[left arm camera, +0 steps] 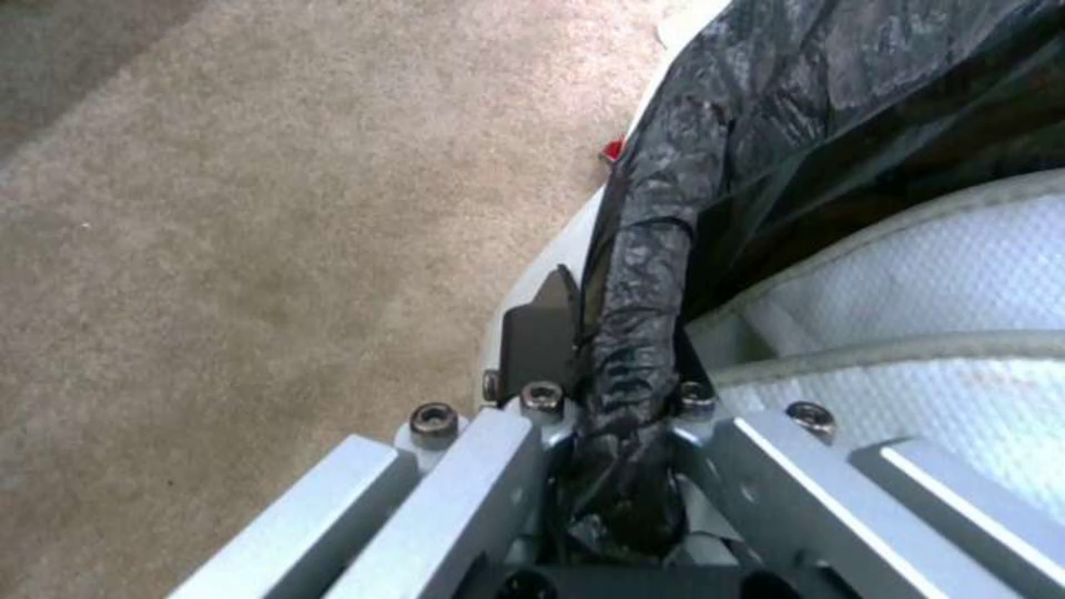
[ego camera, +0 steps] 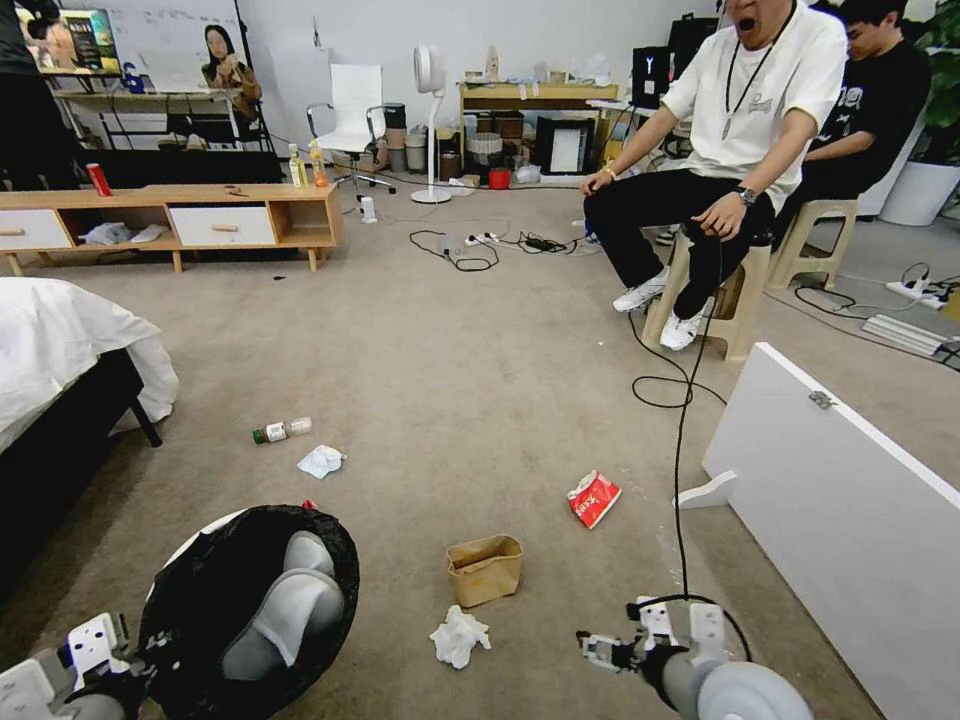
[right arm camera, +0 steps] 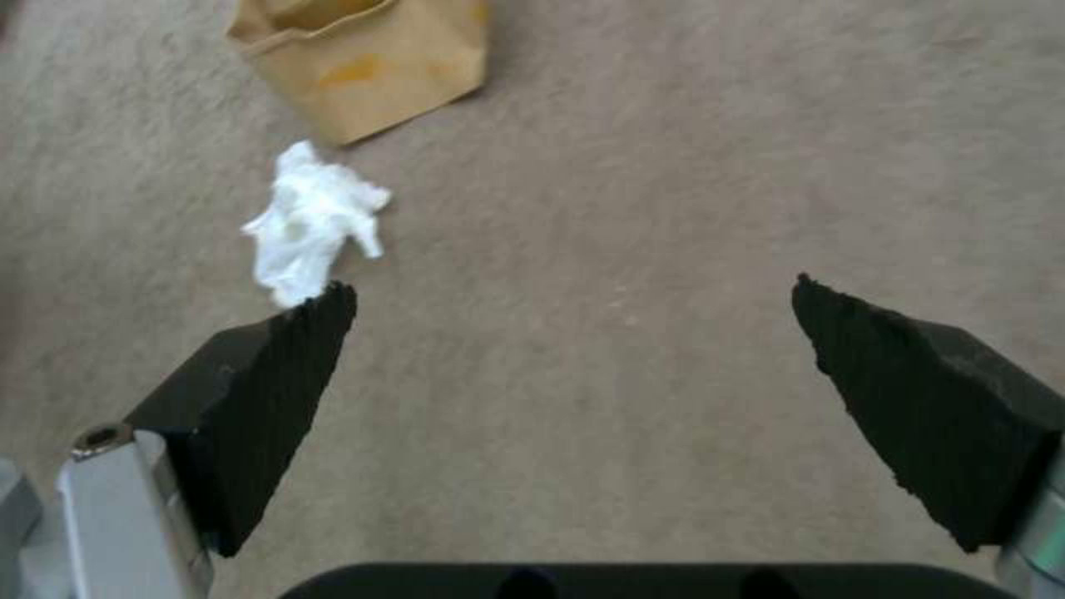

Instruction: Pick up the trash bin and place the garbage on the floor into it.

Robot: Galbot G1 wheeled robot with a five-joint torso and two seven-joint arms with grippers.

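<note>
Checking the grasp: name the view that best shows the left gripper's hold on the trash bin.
The left wrist view: the left gripper is shut on the trash bin at its bag-covered rim. The head view shows part of the bin, the grip partly hidden. The right wrist view faces the floor.

Silver-framed grippers (right arm camera: 572, 295) with black wedge fingertips (right arm camera: 278, 349), hex screws, grey rounded wrist.

floor (ego camera: 470, 350): beige short-pile carpet, whole rm
bed (ego camera: 60, 350): white sheets, dark frame, fwd of left gripper (ego camera: 135, 665)
tv bench (ego camera: 190, 215): low wood, white drawers, far wall side
white panel (ego camera: 850, 500): leaning, just right of right gripper (ego camera: 590, 650)
office chair (ego camera: 350, 120): white, far back
fan (ego camera: 432, 120): standing, white, by wood shelf (ego camera: 535, 95)
cables (ego camera: 480, 245): loose on carpet, mid-rm
</note>
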